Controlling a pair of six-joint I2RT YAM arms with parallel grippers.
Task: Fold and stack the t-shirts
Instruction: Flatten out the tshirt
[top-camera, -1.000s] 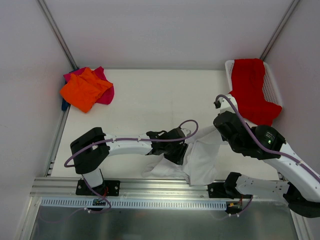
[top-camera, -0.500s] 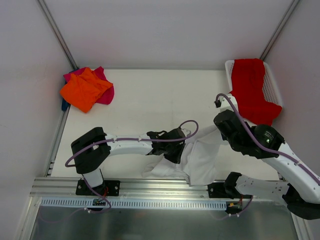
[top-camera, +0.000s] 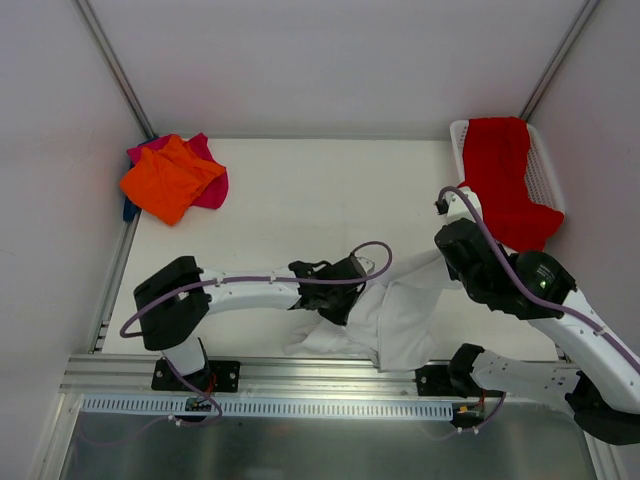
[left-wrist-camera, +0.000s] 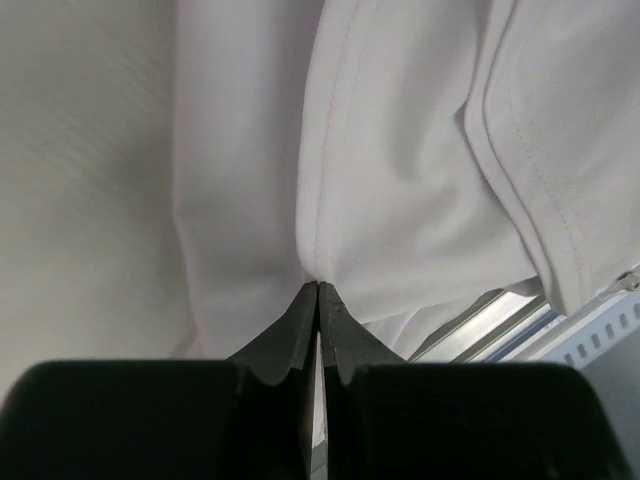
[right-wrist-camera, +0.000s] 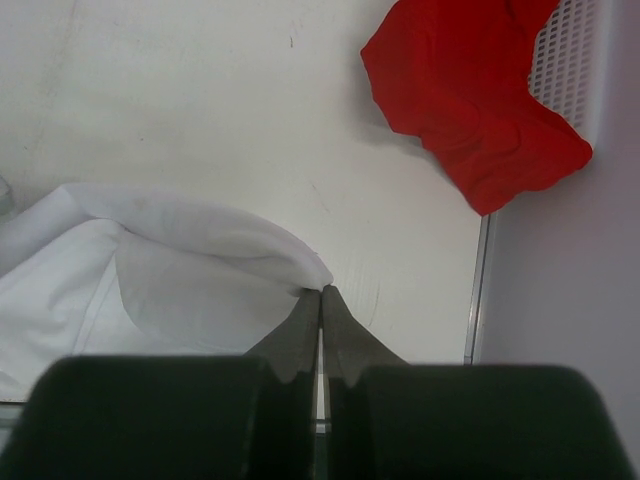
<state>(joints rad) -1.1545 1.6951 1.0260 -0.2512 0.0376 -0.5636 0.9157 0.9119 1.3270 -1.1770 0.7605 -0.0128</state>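
table, at its near edge: left pincer and right pincer clamp the white t-shirt.

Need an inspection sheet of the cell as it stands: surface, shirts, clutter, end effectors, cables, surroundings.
Surface: white table, faintly scuffed.
Job's things: white t-shirt crumpled at near edge; orange t-shirt on magenta t-shirt, far left corner, something blue beneath; red t-shirt draped over mesh basket, far right.
Clutter: nothing seen.
End effectors: left end effector shut on white t-shirt; right end effector shut on its edge.
Cables: purple cable looped along each arm.
Surroundings: white walls; metal rail at near edge.
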